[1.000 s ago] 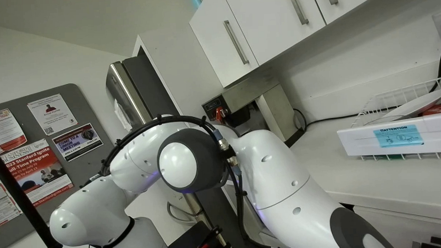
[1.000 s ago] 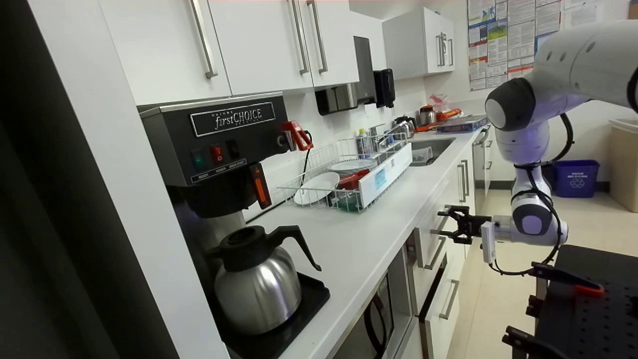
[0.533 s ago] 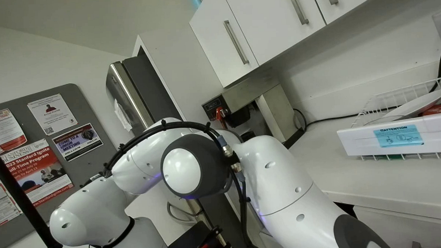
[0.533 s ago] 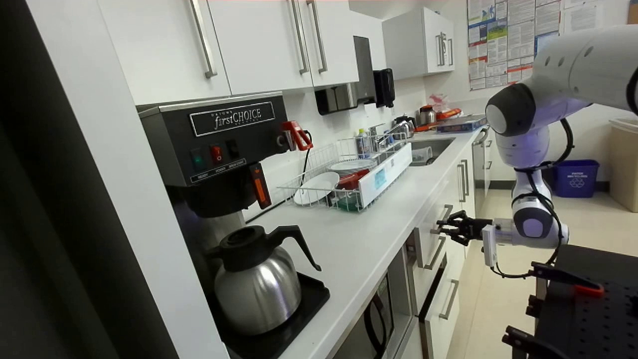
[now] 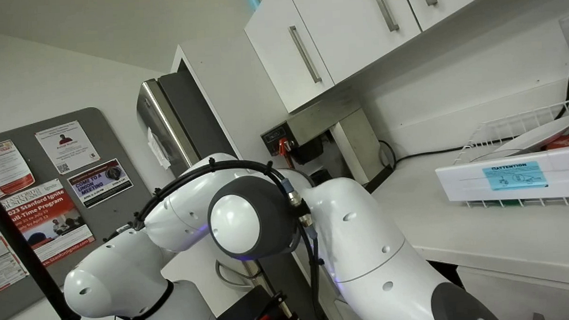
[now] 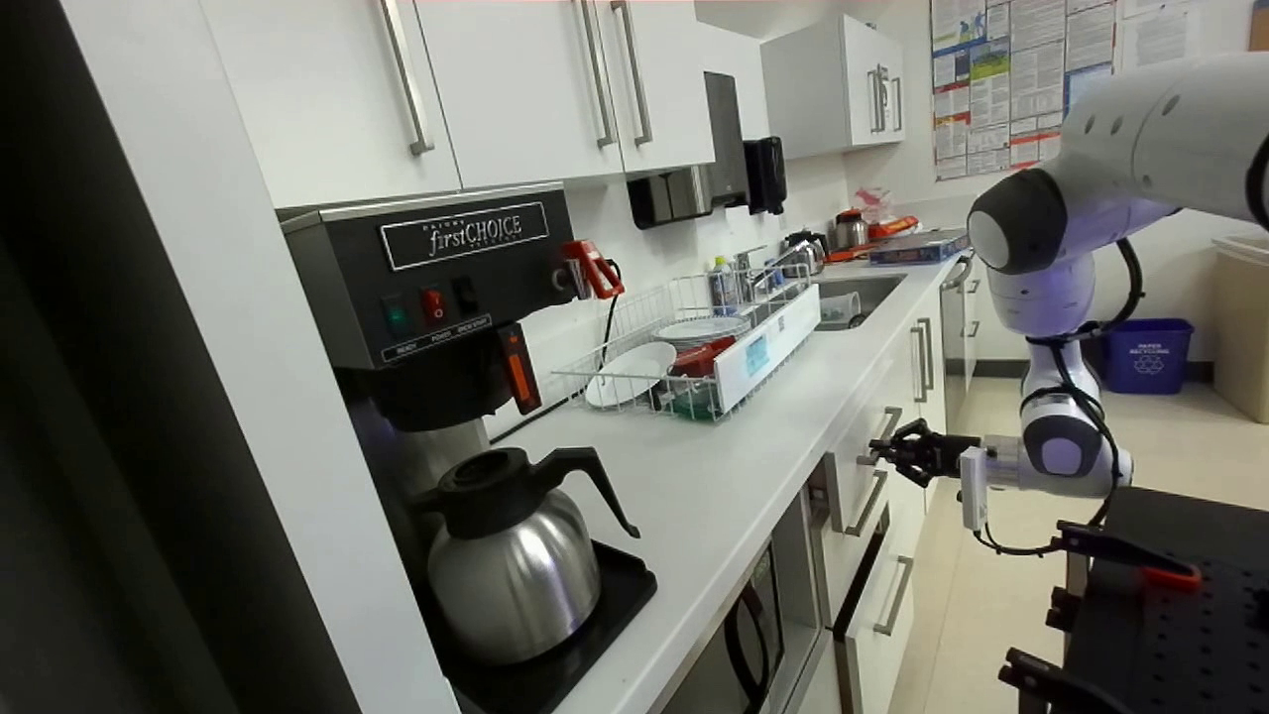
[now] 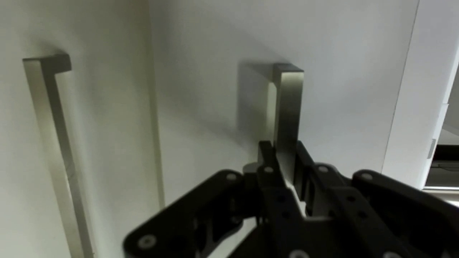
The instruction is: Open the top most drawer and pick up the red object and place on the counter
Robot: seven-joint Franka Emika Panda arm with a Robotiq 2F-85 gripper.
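In the wrist view my gripper (image 7: 282,152) is shut on a silver bar handle (image 7: 291,104), one finger on each side near its middle. The handle is fixed to a white drawer front (image 7: 204,86), which appears to belong to the upper row below the counter. In an exterior view the black gripper (image 6: 880,451) reaches level from the aisle to that front, its tips at the handle (image 6: 890,424). The white counter (image 6: 694,486) runs above and beside it. The red object is out of the wrist view.
Another bar handle (image 7: 53,143) lies to the left in the wrist view. A lower drawer (image 6: 880,635) stands partly out, with a dark gap behind its front. On the counter are a dish rack (image 6: 768,342) and a steel coffee pot (image 6: 516,575). A black cart (image 6: 1180,615) stands behind the wrist.
The jaws have come together from wide apart and now clasp the handle. The arm has sunk slightly; since half a second ago it has barely moved.
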